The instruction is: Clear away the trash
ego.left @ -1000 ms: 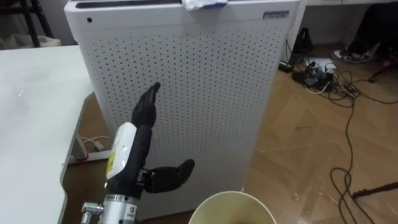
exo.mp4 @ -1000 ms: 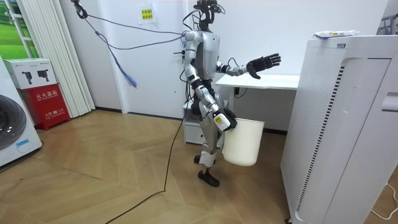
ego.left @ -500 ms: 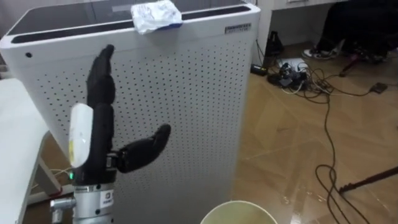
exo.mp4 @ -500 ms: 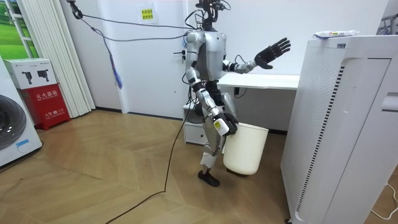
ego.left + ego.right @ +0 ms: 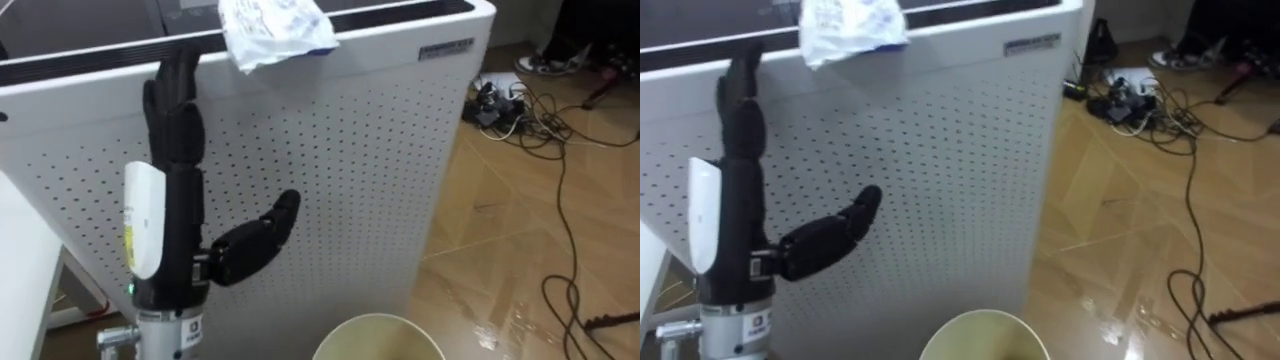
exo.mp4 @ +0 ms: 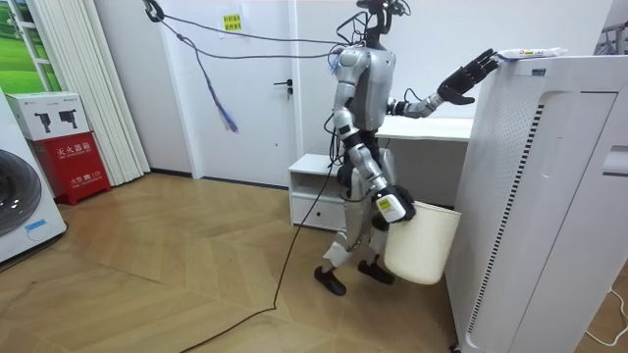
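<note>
A crumpled white and blue wrapper (image 5: pixel 270 28) (image 5: pixel 852 25) (image 6: pixel 530 53) lies on the top front edge of a tall white perforated appliance (image 5: pixel 350 170) (image 6: pixel 549 196). My left hand (image 5: pixel 175 220) (image 5: pixel 735 220) (image 6: pixel 469 75) is raised, open, fingers straight up against the appliance's front. Its fingertips reach the top edge, just left of the wrapper and apart from it. The rim of a white bin (image 5: pixel 380 318) (image 5: pixel 980 316) shows at the bottom. In the room view the bin (image 6: pixel 422 245) hangs off the floor from my right hand (image 6: pixel 392 206), low at my side.
Dark cables and a power strip (image 5: pixel 520 95) lie on the wooden floor to the right of the appliance. A white desk (image 6: pixel 422 127) stands behind me, and its corner (image 5: pixel 20 290) shows at my left. A washing machine (image 6: pixel 20 201) and a red box (image 6: pixel 78 162) stand at the room view's left.
I have walked up to the appliance with the bin. My left hand has risen from mid-front to its top edge, and the wrapper now sits close by the fingertips.
</note>
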### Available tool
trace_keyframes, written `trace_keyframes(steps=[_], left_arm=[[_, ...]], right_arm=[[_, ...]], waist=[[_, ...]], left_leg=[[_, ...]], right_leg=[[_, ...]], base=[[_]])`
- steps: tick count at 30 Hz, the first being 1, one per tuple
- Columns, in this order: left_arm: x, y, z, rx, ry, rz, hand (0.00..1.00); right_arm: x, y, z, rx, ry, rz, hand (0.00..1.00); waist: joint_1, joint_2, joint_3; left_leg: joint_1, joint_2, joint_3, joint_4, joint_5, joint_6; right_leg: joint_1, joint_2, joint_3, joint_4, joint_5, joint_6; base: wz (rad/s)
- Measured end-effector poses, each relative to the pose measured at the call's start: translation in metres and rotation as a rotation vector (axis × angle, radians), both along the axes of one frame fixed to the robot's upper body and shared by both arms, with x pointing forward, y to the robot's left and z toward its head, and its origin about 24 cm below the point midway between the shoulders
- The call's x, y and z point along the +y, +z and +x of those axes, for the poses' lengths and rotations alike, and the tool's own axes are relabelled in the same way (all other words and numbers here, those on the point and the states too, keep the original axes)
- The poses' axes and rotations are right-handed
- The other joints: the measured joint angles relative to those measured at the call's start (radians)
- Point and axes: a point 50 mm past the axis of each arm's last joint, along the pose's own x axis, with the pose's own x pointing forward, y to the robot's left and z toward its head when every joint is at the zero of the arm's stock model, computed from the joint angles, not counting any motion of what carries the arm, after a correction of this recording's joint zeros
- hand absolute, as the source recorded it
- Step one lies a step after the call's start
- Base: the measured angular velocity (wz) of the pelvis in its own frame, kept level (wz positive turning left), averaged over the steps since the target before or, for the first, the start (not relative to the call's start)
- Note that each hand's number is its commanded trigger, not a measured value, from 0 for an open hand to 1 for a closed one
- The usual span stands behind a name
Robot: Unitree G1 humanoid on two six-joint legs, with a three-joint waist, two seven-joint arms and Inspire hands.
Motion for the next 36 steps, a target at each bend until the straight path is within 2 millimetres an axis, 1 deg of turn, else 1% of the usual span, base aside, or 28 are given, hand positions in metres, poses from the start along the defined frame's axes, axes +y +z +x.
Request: trace_keyframes(steps=[1, 2, 4, 5, 6, 7, 8, 9, 10, 11, 12, 13, 14, 15, 17, 18, 19, 21, 23, 24, 25, 36], left_arm=[[-0.001, 0.000, -0.001, -0.003, -0.007, 0.006, 0.00], [-0.004, 0.000, -0.001, -0.008, -0.014, 0.028, 0.00], [-0.007, -0.002, -0.002, -0.007, -0.033, 0.052, 0.00], [-0.008, -0.002, -0.003, -0.010, -0.042, 0.060, 0.00], [-0.009, -0.001, -0.003, -0.018, -0.048, 0.067, 0.00], [-0.009, -0.001, -0.003, -0.023, -0.048, 0.068, 0.00], [-0.009, 0.000, -0.004, -0.030, -0.047, 0.066, 0.00], [-0.008, 0.000, -0.004, -0.033, -0.043, 0.065, 0.00], [-0.008, 0.000, -0.004, -0.032, -0.041, 0.066, 0.00], [-0.007, -0.001, -0.003, -0.026, -0.035, 0.069, 0.00], [-0.006, -0.001, -0.003, -0.026, -0.031, 0.073, 0.00], [-0.005, 0.000, -0.002, -0.028, -0.027, 0.078, 0.00], [-0.004, 0.000, -0.002, -0.029, -0.023, 0.093, 0.00], [-0.003, 0.000, -0.002, -0.028, -0.020, 0.107, 0.00], [-0.002, 0.000, -0.002, -0.029, -0.020, 0.122, 0.00], [-0.002, 0.001, -0.002, -0.036, -0.016, 0.127, 0.00], [-0.003, 0.003, -0.002, -0.042, -0.012, 0.128, 0.00], [0.000, 0.014, -0.002, -0.084, 0.013, 0.119, 0.00], [0.001, 0.023, -0.002, -0.125, 0.026, 0.112, 0.00], [0.004, 0.027, -0.002, -0.143, 0.040, 0.107, 0.00], [0.005, 0.030, -0.002, -0.156, 0.056, 0.099, 0.00], [0.006, 0.036, -0.004, -0.184, 0.089, 0.083, 0.00]], right_arm=[[0.000, 0.001, 0.002, -0.007, 0.001, 0.001, 1.00], [0.001, 0.003, 0.005, -0.019, 0.006, 0.004, 1.00], [0.004, 0.003, 0.006, -0.024, 0.015, 0.014, 1.00], [0.005, 0.004, 0.008, -0.028, 0.023, 0.022, 1.00], [0.007, 0.004, 0.009, -0.033, 0.031, 0.024, 1.00], [0.007, 0.004, 0.010, -0.033, 0.038, 0.024, 1.00], [0.009, 0.004, 0.010, -0.032, 0.053, 0.023, 1.00], [0.010, 0.004, 0.009, -0.027, 0.059, 0.024, 1.00], [0.010, 0.003, 0.008, -0.024, 0.058, 0.023, 1.00], [0.009, 0.002, 0.005, -0.014, 0.052, 0.021, 1.00], [0.008, -0.001, 0.000, 0.001, 0.049, 0.021, 1.00], [0.008, -0.001, 0.000, 0.005, 0.049, 0.019, 1.00], [0.008, -0.003, -0.002, 0.016, 0.052, 0.015, 1.00], [0.007, -0.004, -0.004, 0.028, 0.053, 0.014, 1.00], [0.007, -0.006, -0.005, 0.041, 0.055, 0.015, 1.00], [0.007, -0.006, -0.005, 0.043, 0.055, 0.016, 1.00], [0.007, -0.005, -0.004, 0.043, 0.056, 0.016, 1.00], [0.007, -0.005, -0.003, 0.038, 0.060, 0.012, 1.00], [0.007, -0.004, -0.002, 0.037, 0.060, 0.011, 1.00], [0.007, -0.004, -0.002, 0.035, 0.059, 0.012, 1.00], [0.007, -0.004, -0.001, 0.033, 0.059, 0.012, 1.00], [0.002, -0.003, -0.002, 0.033, 0.061, -0.003, 1.00]], waist=[[0.001, 0.001, 0.0003], [0.012, 0.003, 0.0006], [0.021, 0.005, 0.0013], [0.022, 0.010, 0.0047], [0.022, 0.018, 0.0096], [0.021, 0.022, 0.0115], [0.021, 0.032, 0.0148], [0.018, 0.037, 0.0127], [0.016, 0.039, 0.0121], [0.011, 0.044, 0.0096], [-0.002, 0.046, 0.0020], [0.000, 0.048, 0.0004], [0.001, 0.050, -0.0012], [0.002, 0.050, -0.0015], [0.010, 0.049, -0.0023], [0.018, 0.047, -0.0041], [0.017, 0.046, -0.0044], [0.017, 0.045, -0.0059], [0.017, 0.043, -0.0096], [0.019, 0.040, -0.0139], [0.018, 0.039, -0.0149], [0.018, 0.038, -0.0154]], left_leg=[[-0.001, -0.002, 0.001, 0.009, -0.006, 0.003], [-0.001, -0.003, 0.004, 0.025, -0.021, 0.010], [0.011, -0.003, 0.005, 0.028, -0.029, 0.018], [0.014, -0.002, 0.002, 0.028, -0.030, 0.021], [0.014, 0.000, -0.002, 0.026, -0.030, 0.022], [0.013, 0.001, -0.007, 0.024, -0.030, 0.023], [0.010, 0.001, -0.021, 0.018, -0.028, 0.025], [0.008, 0.001, -0.026, 0.004, -0.017, 0.024], [0.007, 0.001, -0.028, 0.000, -0.013, 0.024], [0.006, 0.000, -0.040, -0.001, -0.008, 0.020], [0.008, 0.002, -0.056, -0.009, -0.002, 0.012], [0.010, 0.003, -0.061, -0.016, 0.002, 0.007], [0.017, 0.008, -0.072, -0.031, 0.011, 0.002], [0.028, 0.014, -0.074, -0.047, 0.018, -0.001], [0.039, 0.022, -0.075, -0.061, 0.023, -0.006], [0.043, 0.024, -0.077, -0.067, 0.025, -0.009], [0.046, 0.025, -0.079, -0.069, 0.025, -0.009], [0.061, 0.028, -0.080, -0.085, 0.026, -0.011], [0.073, 0.029, -0.082, -0.098, 0.026, -0.012], [0.079, 0.029, -0.082, -0.105, 0.027, -0.012], [0.088, 0.029, -0.082, -0.110, 0.027, -0.013], [0.115, 0.028, -0.085, -0.149, 0.026, -0.018]], right_leg=[[-0.012, -0.004, 0.002, 0.029, 0.002, 0.003], [-0.028, -0.013, 0.001, 0.072, 0.009, 0.014], [-0.025, -0.016, -0.005, 0.088, 0.023, 0.028], [-0.026, -0.014, -0.010, 0.089, 0.034, 0.035], [-0.030, -0.010, -0.008, 0.085, 0.041, 0.036], [-0.030, -0.008, -0.007, 0.073, 0.037, 0.039], [-0.039, 0.003, 0.009, 0.013, 0.017, 0.038], [-0.068, 0.005, 0.012, -0.063, 0.012, 0.031], [-0.083, 0.005, 0.012, -0.106, 0.019, 0.030], [-0.106, 0.005, 0.006, -0.151, 0.092, 0.033], [-0.095, 0.013, -0.011, -0.179, 0.108, 0.029], [-0.087, 0.023, -0.017, -0.197, 0.113, 0.026], [-0.069, 0.037, -0.023, -0.231, 0.127, 0.022], [-0.049, 0.044, -0.030, -0.262, 0.140, 0.018], [-0.026, 0.055, -0.033, -0.296, 0.154, 0.012], [-0.016, 0.058, -0.034, -0.306, 0.157, 0.010], [-0.010, 0.060, -0.036, -0.314, 0.160, 0.009], [0.007, 0.065, -0.039, -0.341, 0.168, 0.006], [0.022, 0.068, -0.042, -0.365, 0.174, 0.006], [0.034, 0.068, -0.043, -0.375, 0.176, 0.005], [0.046, 0.070, -0.045, -0.387, 0.182, 0.004], [0.072, 0.072, -0.050, -0.421, 0.187, 0.001]], base=[[0.00], [-0.06], [-0.03], [-0.03], [-0.06], [-0.13], [-0.09], [0.00], [0.21], [0.41], [0.39], [0.27], [0.12], [0.12], [0.02], [0.00], [0.00], [0.00], [0.00], [0.00], [0.00], [0.00]])
